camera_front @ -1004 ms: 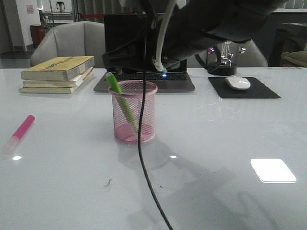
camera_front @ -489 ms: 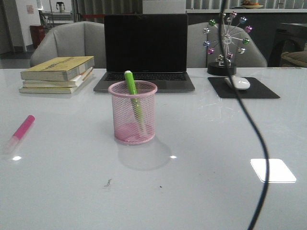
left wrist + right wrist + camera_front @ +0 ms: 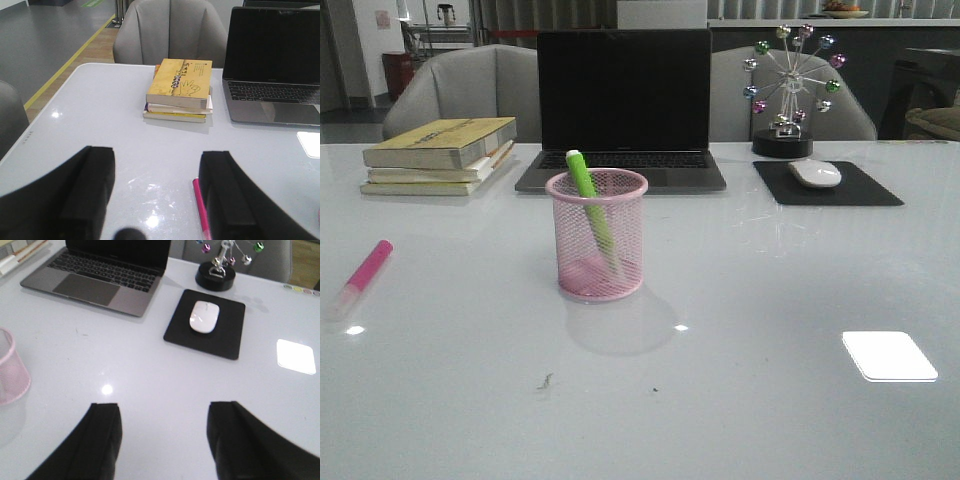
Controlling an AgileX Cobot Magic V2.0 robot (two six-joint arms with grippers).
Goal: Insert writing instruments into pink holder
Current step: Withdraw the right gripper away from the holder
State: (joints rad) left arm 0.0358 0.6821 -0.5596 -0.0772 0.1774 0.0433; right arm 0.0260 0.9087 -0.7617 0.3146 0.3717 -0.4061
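The pink wire-mesh holder point(image 3: 597, 247) stands mid-table in the front view, with the green highlighter point(image 3: 588, 202) leaning inside it, its tip sticking out over the rim. The pink highlighter point(image 3: 361, 276) lies flat on the table far to the left. In the left wrist view my left gripper point(image 3: 157, 162) is open above the table, and the pink highlighter point(image 3: 201, 209) lies beside its right finger, partly hidden by it. My right gripper point(image 3: 164, 410) is open and empty over bare table, with the holder's edge point(image 3: 11, 371) off to one side. Neither arm shows in the front view.
A stack of books point(image 3: 440, 153) sits at the back left and an open laptop point(image 3: 623, 105) behind the holder. A white mouse point(image 3: 815, 173) on a black pad point(image 3: 865, 187) and a small ferris-wheel ornament point(image 3: 790, 90) are at the back right.
The right arm and its cable, which hung over the holder, have withdrawn out of the front view. The green highlighter was let go and has shifted to lean inside the holder.
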